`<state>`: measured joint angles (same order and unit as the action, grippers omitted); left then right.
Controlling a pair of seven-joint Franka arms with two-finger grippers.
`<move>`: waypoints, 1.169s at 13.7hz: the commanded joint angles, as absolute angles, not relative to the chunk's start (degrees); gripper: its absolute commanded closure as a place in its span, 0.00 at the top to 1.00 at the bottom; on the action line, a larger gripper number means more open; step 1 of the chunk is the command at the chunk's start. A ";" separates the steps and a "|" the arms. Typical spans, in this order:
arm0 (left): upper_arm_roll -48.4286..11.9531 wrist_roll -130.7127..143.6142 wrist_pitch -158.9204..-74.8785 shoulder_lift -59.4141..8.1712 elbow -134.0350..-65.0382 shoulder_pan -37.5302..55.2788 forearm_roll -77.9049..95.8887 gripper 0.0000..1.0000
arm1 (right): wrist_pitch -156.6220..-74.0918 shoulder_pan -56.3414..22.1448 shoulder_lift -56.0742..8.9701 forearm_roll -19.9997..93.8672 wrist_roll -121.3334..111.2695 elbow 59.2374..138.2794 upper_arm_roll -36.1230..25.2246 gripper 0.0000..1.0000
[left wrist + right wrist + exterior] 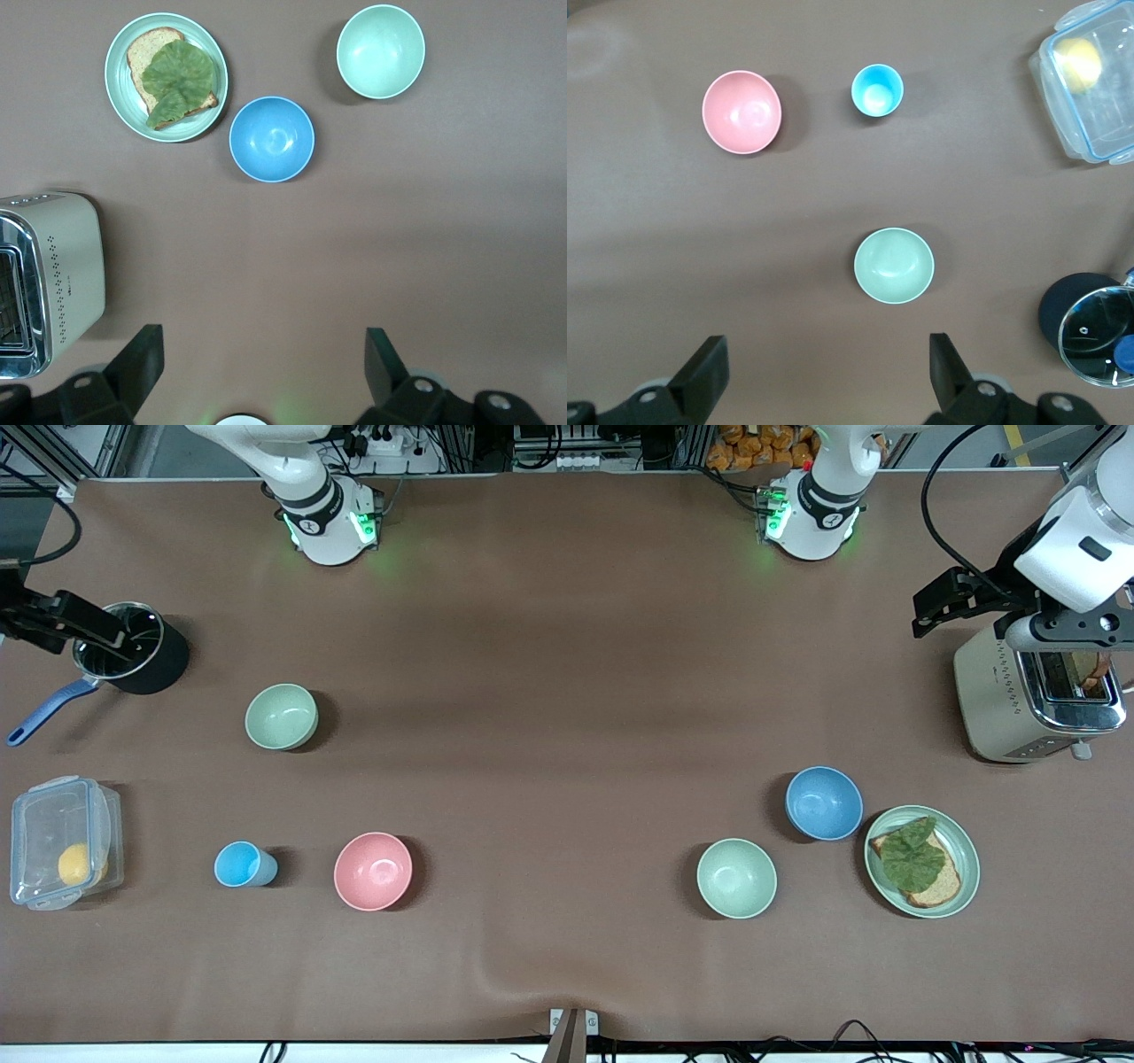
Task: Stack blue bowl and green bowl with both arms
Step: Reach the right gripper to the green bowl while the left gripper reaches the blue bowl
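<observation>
You've got the blue bowl point(824, 803) beside the toast plate point(967, 856), with the green bowl point(736, 878) just nearer the camera. Left gripper point(259, 367) over the toaster point(1036, 695), right gripper point(824, 372) over the pot point(133, 648) (both spread wide)

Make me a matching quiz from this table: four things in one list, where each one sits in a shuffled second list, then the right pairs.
Things:
1. blue bowl
2. pink bowl
3. toaster
4. black pot

Places:
A. under the left gripper
B. beside the light-blue cup
C. at the right arm's end of the table, under the right gripper
D. beside the plate with toast

Pairs: 1-D, 2-B, 3-A, 4-C
</observation>
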<state>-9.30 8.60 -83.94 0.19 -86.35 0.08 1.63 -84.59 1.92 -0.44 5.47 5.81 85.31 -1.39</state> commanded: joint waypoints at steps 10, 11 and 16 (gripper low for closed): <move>-10.02 9.49 -85.78 0.09 -89.64 0.18 0.79 1.00 | -84.11 0.61 -0.44 0.44 -1.67 84.29 -0.26 1.00; -10.02 9.49 -86.65 0.00 -90.52 0.18 0.27 1.00 | -83.76 0.62 -0.79 0.44 -1.67 84.29 -0.35 1.00; -10.98 9.40 -88.77 -5.43 -91.76 1.14 -2.98 1.00 | -83.05 0.88 -4.74 -0.18 -1.93 84.20 -0.53 1.00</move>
